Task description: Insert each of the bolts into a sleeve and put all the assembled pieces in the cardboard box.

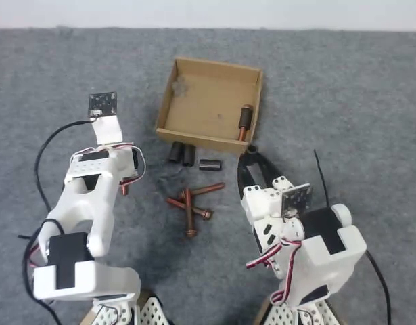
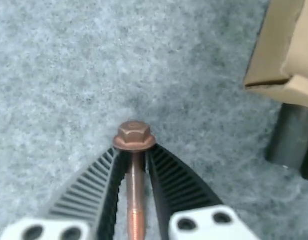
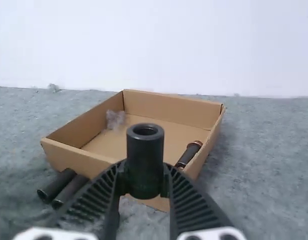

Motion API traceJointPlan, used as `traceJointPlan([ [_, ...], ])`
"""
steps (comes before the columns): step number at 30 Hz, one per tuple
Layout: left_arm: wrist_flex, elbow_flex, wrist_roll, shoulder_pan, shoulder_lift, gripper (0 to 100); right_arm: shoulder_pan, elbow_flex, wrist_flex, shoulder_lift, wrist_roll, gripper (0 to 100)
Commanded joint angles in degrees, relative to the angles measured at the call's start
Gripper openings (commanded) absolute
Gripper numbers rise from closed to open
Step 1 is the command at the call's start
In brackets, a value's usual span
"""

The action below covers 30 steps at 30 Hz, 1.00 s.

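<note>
My left gripper (image 2: pixel 134 152) is shut on a copper bolt (image 2: pixel 134 136), hex head out past the fingertips, just above the grey carpet left of the box; the same bolt (image 1: pixel 124 187) shows under the left arm. My right gripper (image 3: pixel 143 172) is shut on a black sleeve (image 3: pixel 144 157), held upright with its bore facing up, just in front of the cardboard box (image 3: pixel 81 157). In the high view this gripper (image 1: pixel 251 154) sits at the box's (image 1: pixel 168 101) near right corner. One assembled piece (image 1: pixel 245 122) lies inside the box along its right wall.
Three loose sleeves (image 1: pixel 189 154) lie along the box's front wall; two of them (image 3: pixel 58 184) also appear in the right wrist view. Three loose bolts (image 1: pixel 190 210) lie crossed on the carpet between the arms. A cable (image 1: pixel 42 162) loops left of the left arm.
</note>
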Motion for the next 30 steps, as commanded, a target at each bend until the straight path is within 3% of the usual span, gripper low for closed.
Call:
traceJointPlan([
  [1,-1.85,-0.57,-0.44,0.44,-2.9,1,-0.22,1.76,-1.8,-2.86,1.23,0.7],
  [14,-1.67,-0.84,-0.09,0.35,-3.52,1,-0.13,1.67,-0.57,-2.77,1.49,0.7],
  [19,-1.41,3.91,-0.18,-0.09,-15.12,1,-0.13,0.88,2.77,-2.77,1.58,0.7],
  [25,-6.95,13.14,-0.44,2.9,-32.88,1,-0.22,0.97,2.86,-2.77,1.58,0.7],
  [30,-12.4,14.02,-0.18,6.07,-36.4,1,-0.22,1.05,2.95,-2.77,1.58,0.7],
])
